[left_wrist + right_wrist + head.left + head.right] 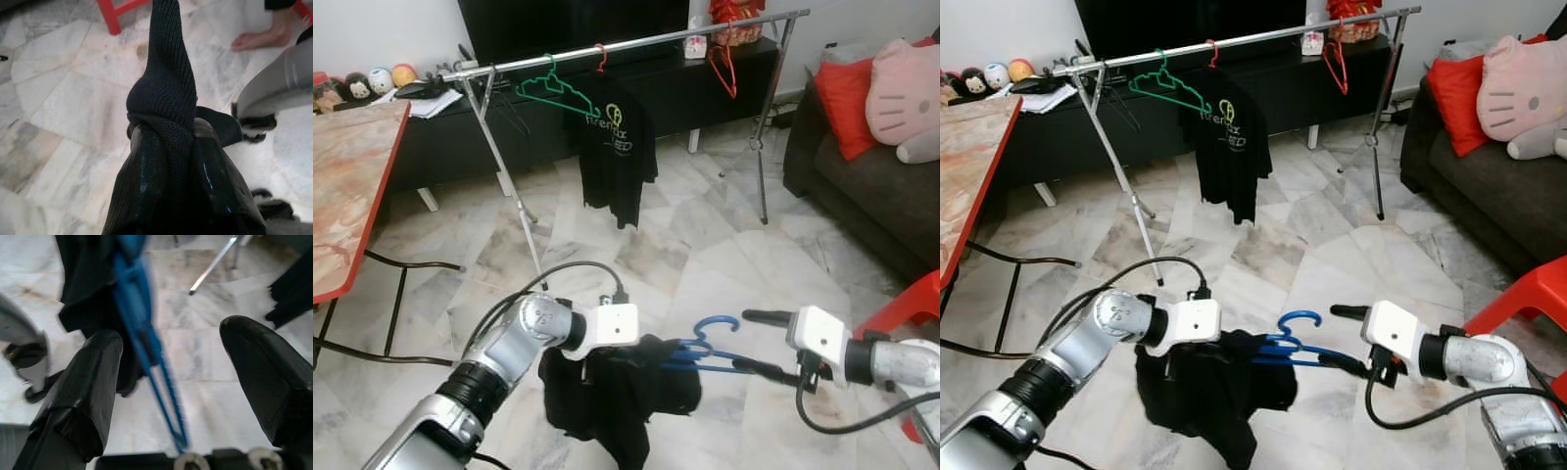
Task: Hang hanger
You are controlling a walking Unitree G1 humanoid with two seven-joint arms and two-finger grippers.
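Black garment [617, 392] on blue hanger [710, 351]

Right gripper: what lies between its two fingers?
The blue hanger runs between the right gripper fingers, untouched, in the right wrist view.

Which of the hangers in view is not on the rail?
The blue hanger, carrying a black garment low between the grippers. The left gripper is shut on the cloth; the right gripper is open around the hanger's end. The green hanger and red hangers hang on the rail.
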